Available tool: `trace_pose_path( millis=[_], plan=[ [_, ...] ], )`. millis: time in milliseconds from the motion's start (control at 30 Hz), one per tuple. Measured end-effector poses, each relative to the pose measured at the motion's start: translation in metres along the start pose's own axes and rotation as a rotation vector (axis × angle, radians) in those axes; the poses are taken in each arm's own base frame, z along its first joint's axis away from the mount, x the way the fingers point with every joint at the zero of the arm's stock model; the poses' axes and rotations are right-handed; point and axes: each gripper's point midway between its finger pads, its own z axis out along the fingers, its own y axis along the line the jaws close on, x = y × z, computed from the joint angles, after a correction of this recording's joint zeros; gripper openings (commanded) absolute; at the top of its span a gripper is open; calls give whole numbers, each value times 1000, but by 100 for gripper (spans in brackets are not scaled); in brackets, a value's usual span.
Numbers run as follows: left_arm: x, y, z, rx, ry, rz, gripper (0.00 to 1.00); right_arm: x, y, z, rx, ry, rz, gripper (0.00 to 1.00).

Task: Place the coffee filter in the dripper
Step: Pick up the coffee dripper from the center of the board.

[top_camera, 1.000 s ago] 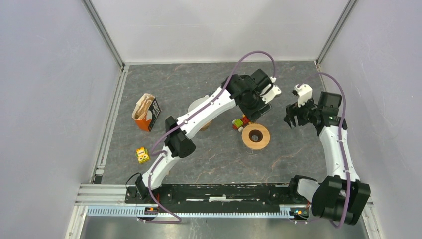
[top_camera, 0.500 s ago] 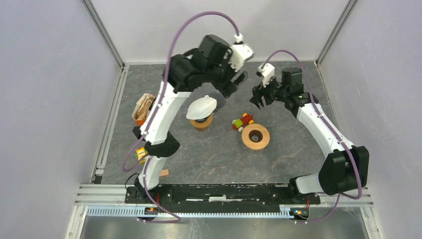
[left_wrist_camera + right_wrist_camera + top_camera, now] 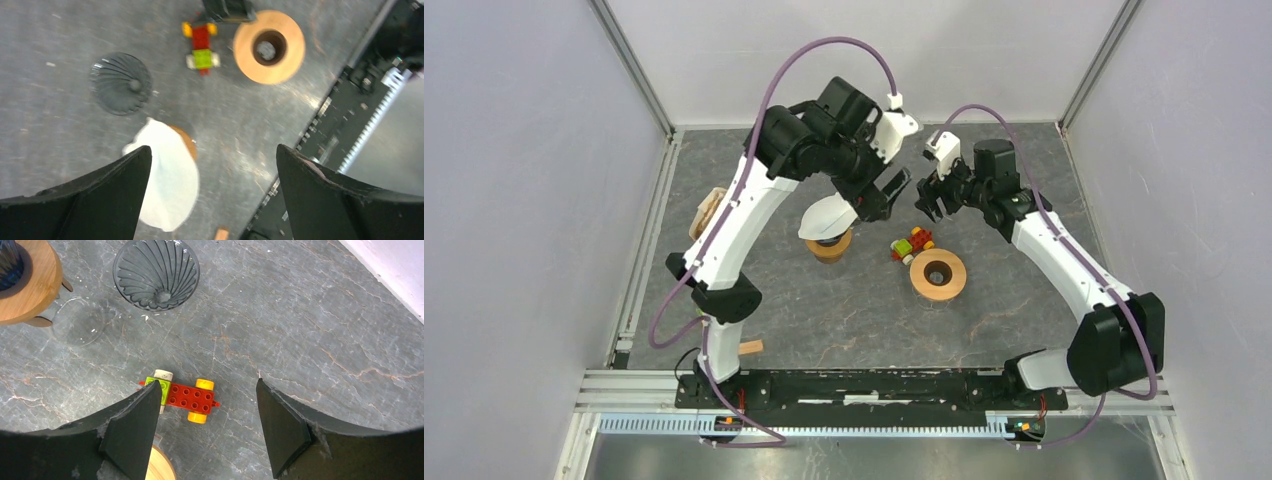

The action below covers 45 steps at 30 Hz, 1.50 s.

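The white paper coffee filter (image 3: 827,214) lies tilted on a small wooden stand (image 3: 829,247). In the left wrist view the filter (image 3: 170,180) sits beside my left finger, well below it. The dripper (image 3: 121,90) is a dark ribbed glass cone standing on the table, empty (image 3: 156,272). In the top view my left gripper (image 3: 884,195) hides it. That gripper (image 3: 212,150) hangs high, open and holding nothing. My right gripper (image 3: 927,200) is open too, hovering (image 3: 208,382) over the toy car with the dripper just beyond it.
A red, green and yellow toy car (image 3: 911,244) lies beside a wooden ring stand (image 3: 938,274). An orange and brown box (image 3: 707,215) stands at the left, partly behind my left arm. A small wooden block (image 3: 750,347) lies near the front rail.
My left arm has lifted and swung back from the right side to above the filter, its jaws spreading wider. My right gripper has moved left toward the middle. The filter stays on its stand.
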Motion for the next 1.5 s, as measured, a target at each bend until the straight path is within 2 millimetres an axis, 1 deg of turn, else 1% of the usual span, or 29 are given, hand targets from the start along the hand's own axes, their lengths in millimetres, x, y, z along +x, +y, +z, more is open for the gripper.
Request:
trace_pose_path(
  millis=[100,167,267,333,400,467,533,633,700,767,833,933,1067,1133,1300,1500],
  plan=[
    [16,-21,10,105,65,-20,100,3,0,-6,19,2,-14,77],
    [30,-35,14,166,116,-28,100,6,0,-9,31,4,-22,77],
    [51,-62,15,269,186,-32,100,11,-2,-12,51,14,-37,77],
    [69,-80,13,338,236,-37,99,16,-3,-13,64,25,-44,77],
    [85,-92,13,380,273,-42,99,21,-4,-14,74,36,-51,77],
    [103,-98,15,402,291,-47,99,25,-5,-15,86,45,-58,77],
    [125,-99,17,397,297,-45,100,28,-5,-17,94,50,-65,77],
    [161,-95,15,342,260,6,100,29,-6,-21,103,46,-75,78],
    [174,-92,9,308,221,43,100,28,-7,-23,111,43,-80,78],
    [183,-85,-1,248,154,84,100,26,-8,-25,119,36,-87,78],
    [183,-74,-11,176,86,105,100,25,-9,-26,122,30,-91,78],
    [186,-44,-21,39,16,80,100,24,-9,-27,123,27,-91,78],
    [204,9,-35,-180,11,-29,100,23,-8,-27,116,23,-92,78],
    [214,28,-44,-261,12,-90,100,22,-6,-27,111,19,-92,78],
    [236,81,-77,-488,-11,-292,100,21,-2,-26,86,9,-87,78],
    [260,138,-106,-704,-39,-504,100,15,1,-22,59,-2,-71,78]
  ],
)
